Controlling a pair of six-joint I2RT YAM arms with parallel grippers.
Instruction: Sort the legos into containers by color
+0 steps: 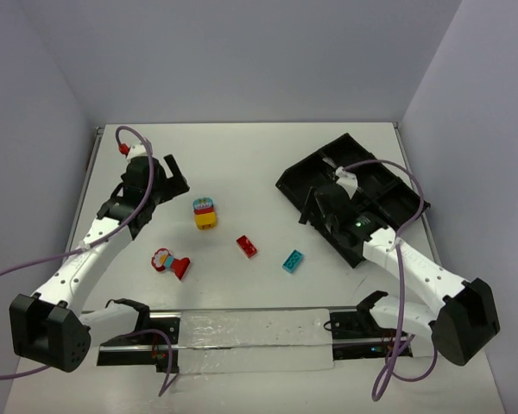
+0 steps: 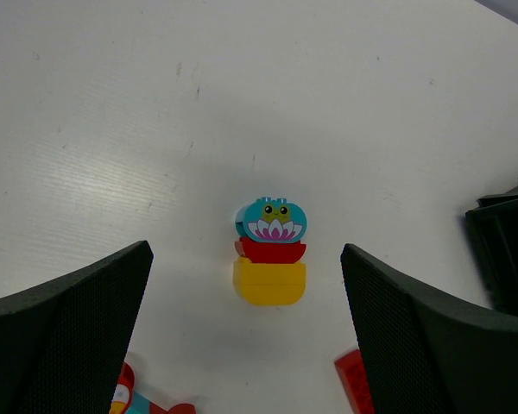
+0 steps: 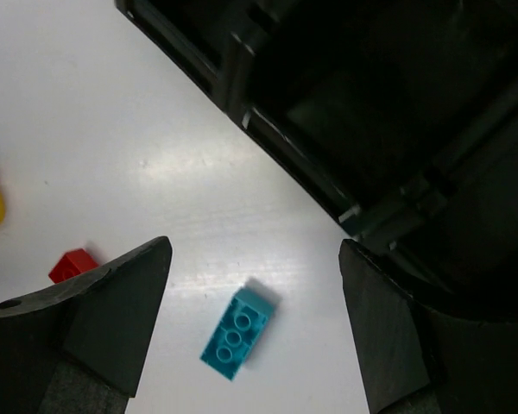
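beside one tray (image 1: 298, 179), two clumps (image 1: 205, 214) (image 1: 170, 262), two single legos (image 1: 247, 246) (image 1: 293, 260)

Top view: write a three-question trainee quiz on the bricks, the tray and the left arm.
1. True or false: the cyan brick lies inside the tray.
2. Multiple choice: in the left wrist view, the bottom brick of the stack is A) red, B) yellow, C) cyan.
3. Fill in: the left end effector is ___ (open or shut).
Key: 1 false, it lies on the table beside the tray; 2 B; 3 open.
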